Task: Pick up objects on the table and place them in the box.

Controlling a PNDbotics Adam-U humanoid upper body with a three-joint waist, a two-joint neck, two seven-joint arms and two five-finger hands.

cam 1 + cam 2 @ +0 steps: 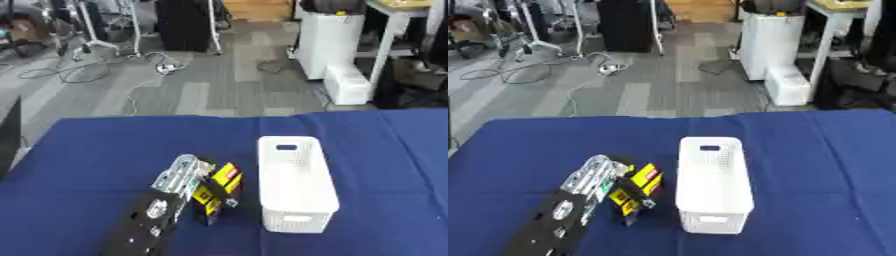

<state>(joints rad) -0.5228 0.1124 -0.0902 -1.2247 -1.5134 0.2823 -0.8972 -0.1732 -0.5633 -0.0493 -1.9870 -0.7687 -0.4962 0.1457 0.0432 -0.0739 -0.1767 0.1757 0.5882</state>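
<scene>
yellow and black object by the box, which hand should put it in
Left. The left hand is already at the yellow and black object, just left of the white box. The right hand shows in neither view.

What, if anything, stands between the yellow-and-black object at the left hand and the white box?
Nothing visible does. The yellow-and-black object sits at the left hand, and only bare blue tablecloth lies between it and the white box to its right.

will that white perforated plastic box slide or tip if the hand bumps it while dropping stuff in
The white perforated plastic box looks thin-walled and seems to hold nothing, so it is probably light and could slide on the blue tablecloth. Its long, low shape makes tipping unlikely. The left hand beside it holds a black and yellow object.
</scene>
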